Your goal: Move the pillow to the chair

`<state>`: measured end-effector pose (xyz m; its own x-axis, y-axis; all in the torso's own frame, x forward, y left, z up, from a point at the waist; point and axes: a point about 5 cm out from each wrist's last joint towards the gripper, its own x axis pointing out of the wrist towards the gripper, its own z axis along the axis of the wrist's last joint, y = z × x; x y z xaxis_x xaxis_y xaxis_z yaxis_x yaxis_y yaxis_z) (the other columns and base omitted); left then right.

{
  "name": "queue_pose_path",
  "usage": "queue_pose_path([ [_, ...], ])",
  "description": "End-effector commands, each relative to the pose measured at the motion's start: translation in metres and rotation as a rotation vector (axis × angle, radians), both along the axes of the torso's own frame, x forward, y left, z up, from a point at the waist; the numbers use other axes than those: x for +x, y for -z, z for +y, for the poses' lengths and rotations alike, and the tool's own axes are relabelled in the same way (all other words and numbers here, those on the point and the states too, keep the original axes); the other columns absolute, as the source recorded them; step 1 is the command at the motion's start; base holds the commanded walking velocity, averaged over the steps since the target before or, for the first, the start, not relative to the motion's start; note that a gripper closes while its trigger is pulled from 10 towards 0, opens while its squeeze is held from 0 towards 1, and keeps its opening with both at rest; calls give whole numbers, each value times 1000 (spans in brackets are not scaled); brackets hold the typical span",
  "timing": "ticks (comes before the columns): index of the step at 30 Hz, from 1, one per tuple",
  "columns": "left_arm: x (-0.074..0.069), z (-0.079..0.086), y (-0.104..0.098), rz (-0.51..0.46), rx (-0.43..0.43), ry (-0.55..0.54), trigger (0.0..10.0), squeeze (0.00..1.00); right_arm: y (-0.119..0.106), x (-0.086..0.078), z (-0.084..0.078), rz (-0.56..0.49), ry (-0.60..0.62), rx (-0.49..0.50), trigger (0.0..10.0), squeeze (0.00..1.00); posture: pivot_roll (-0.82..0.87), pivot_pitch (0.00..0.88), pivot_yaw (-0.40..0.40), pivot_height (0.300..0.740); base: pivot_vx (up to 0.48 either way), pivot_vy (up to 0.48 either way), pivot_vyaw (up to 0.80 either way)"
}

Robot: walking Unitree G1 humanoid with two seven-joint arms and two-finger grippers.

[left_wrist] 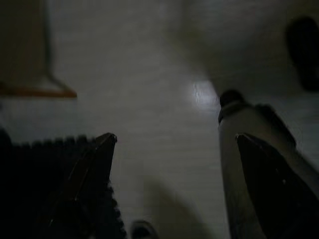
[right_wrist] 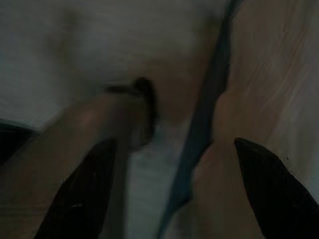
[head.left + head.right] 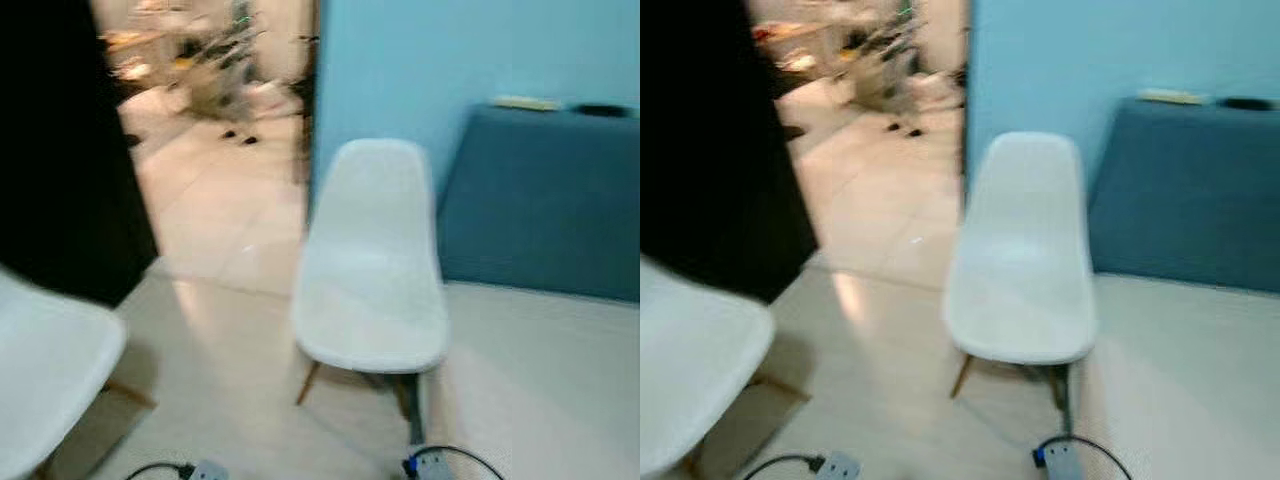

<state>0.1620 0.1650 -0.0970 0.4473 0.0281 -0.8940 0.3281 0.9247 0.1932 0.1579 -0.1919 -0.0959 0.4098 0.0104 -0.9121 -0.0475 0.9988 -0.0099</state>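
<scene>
— What is standing before the robot?

— A white shell chair (image 3: 371,262) on wooden legs is sitting on the pale tiled floor (image 3: 225,230), its back toward a light-blue wall (image 3: 470,55). A dark-blue headboard (image 3: 545,200) is standing just beside it on the right, with small flat items blurring on its top edge. A second white chair (image 3: 45,365) is edging in at lower left, beside a black panel (image 3: 60,150). Cluttered furniture is blurring in the far room.

— And the claws?

— Both are hanging low over the floor. The left claw (image 1: 174,144) is gaping wide with nothing between its fingers; the right claw (image 2: 172,149) is likewise spread and gripping nothing.

— The pillow?

— No pillow can be made out; the chair's seat is lying bare, well apart from both claws.
</scene>
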Motion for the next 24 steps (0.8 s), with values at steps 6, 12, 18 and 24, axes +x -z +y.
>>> queue_pose_path([
  [6,-1,-24,1,40,-63,88,10000,0,-7,12,-12,-70,159,42,10000,0,-148,0,73,740,0,0,-744],
  [12,-12,-27,6,71,-74,109,10000,0,-2,1,-14,-15,20,-30,10000,0,-135,0,44,740,0,0,-744],
  [18,-18,-22,8,89,-86,50,10000,0,-1,-3,-13,12,-43,-26,10000,0,-131,0,44,740,0,0,-744],
  [24,-19,-18,8,100,-67,77,10000,0,-2,1,-8,0,-71,-24,10000,0,-126,0,59,740,0,0,-744],
])
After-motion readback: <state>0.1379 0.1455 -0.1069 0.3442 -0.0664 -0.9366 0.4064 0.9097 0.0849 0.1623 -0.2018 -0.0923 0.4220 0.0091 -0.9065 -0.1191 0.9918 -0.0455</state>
